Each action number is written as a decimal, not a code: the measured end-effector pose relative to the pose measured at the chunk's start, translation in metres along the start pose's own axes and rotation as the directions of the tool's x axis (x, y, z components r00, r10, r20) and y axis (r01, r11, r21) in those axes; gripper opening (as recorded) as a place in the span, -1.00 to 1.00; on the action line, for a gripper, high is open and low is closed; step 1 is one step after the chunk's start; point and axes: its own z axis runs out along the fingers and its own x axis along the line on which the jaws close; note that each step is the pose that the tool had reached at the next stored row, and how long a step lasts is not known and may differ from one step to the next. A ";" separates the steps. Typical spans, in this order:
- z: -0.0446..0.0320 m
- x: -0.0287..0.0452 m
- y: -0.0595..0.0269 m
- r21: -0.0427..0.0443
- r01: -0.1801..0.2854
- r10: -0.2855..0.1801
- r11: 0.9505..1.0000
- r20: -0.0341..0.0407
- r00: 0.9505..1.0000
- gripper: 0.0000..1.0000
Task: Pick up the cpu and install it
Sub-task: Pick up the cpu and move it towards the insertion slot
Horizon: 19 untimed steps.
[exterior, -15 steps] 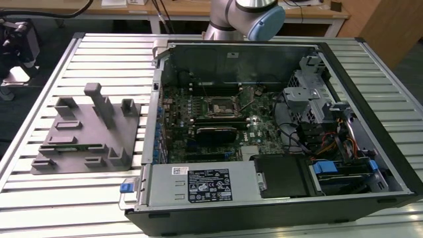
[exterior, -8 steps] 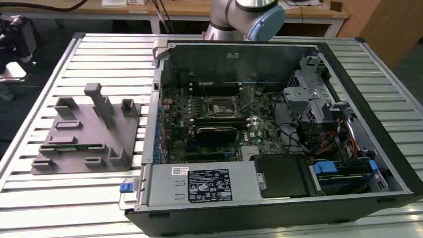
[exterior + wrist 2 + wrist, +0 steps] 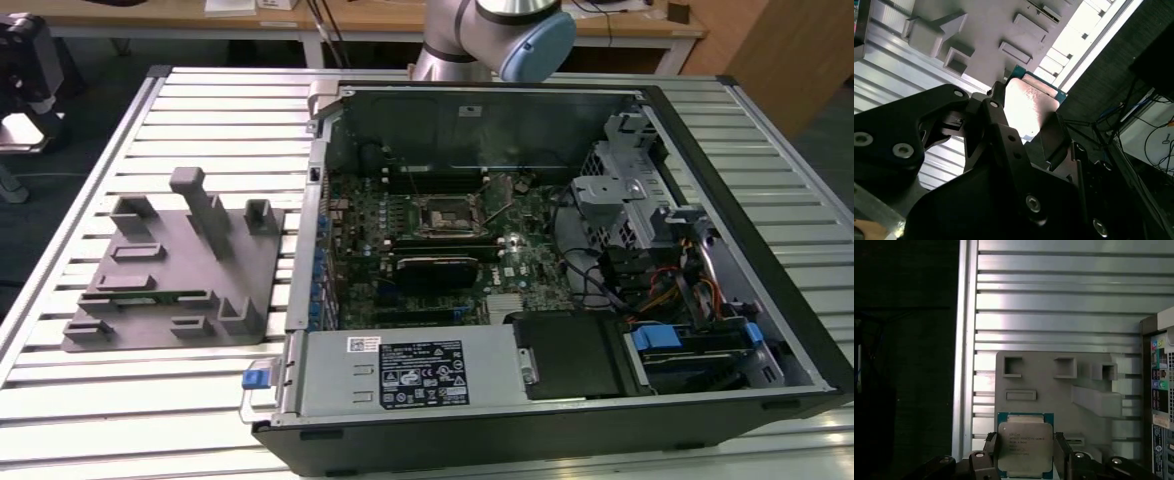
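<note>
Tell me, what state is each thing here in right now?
cpu: clamped between the fingers, held in the air.
fingers: shut on the cpu's edges.
grey tray: lying flat on the slatted table.
computer case: on its side, open.
socket: looks empty.

The gripper (image 3: 1026, 452), clamped on the cpu (image 3: 1025, 440), hung clear above the tray (image 3: 1049, 390) and its raised blocks. Over the socket (image 3: 445, 212) the open case (image 3: 534, 440) left room from above; the drive cage (image 3: 627, 190) crowded the exterior view's right side.
</note>
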 end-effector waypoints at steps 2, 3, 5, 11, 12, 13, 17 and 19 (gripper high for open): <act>-0.0032 0.0000 0.0003 0.000 0.000 0.000 1.000 0.000 1.000 0.05; -0.0049 0.0000 0.0005 0.000 0.000 0.000 1.000 0.000 1.000 0.05; -0.0086 0.0001 0.0008 0.000 0.000 0.000 1.000 0.000 1.000 0.05; -0.0196 0.0002 0.0016 0.000 0.000 0.000 1.000 0.000 1.000 0.05; -0.0196 -0.0002 0.0017 0.000 0.000 0.000 1.000 0.000 1.000 0.05; -0.0196 -0.0010 0.0017 0.000 0.000 0.000 1.000 0.000 1.000 0.05; -0.0198 -0.0080 0.0016 0.000 0.000 0.000 1.000 0.000 1.000 0.05; -0.0199 -0.0121 0.0016 0.000 0.000 0.000 1.000 0.000 1.000 0.05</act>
